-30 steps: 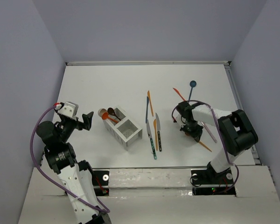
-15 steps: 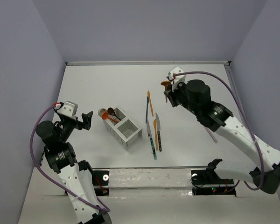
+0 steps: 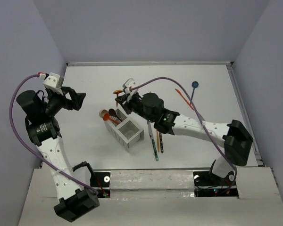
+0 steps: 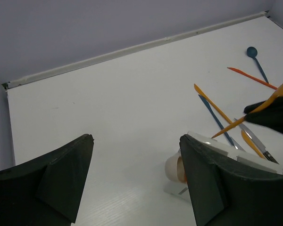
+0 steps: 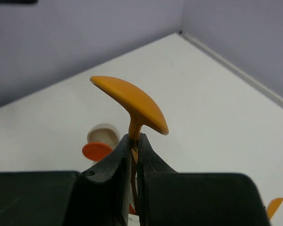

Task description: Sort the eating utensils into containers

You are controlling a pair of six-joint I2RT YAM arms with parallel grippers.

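Note:
My right gripper is shut on an orange spoon, held just above and behind the far compartment of the white two-compartment container. In the right wrist view the spoon's bowl sticks up from the shut gripper. The far compartment holds beige, orange and dark brown spoons; the near one looks empty. Several knives lie right of the box. A blue spoon and a red knife lie at the far right. My left gripper is open and empty, raised left of the box.
The left wrist view shows the open gripper over bare table, the box's corner, an orange knife and a blue knife beyond it. Purple walls ring the table; a raised rim runs along its far edge.
My right arm lifted the orange spoon from the right side and swung it left to above the container. My left arm rose and moved back and to the left.

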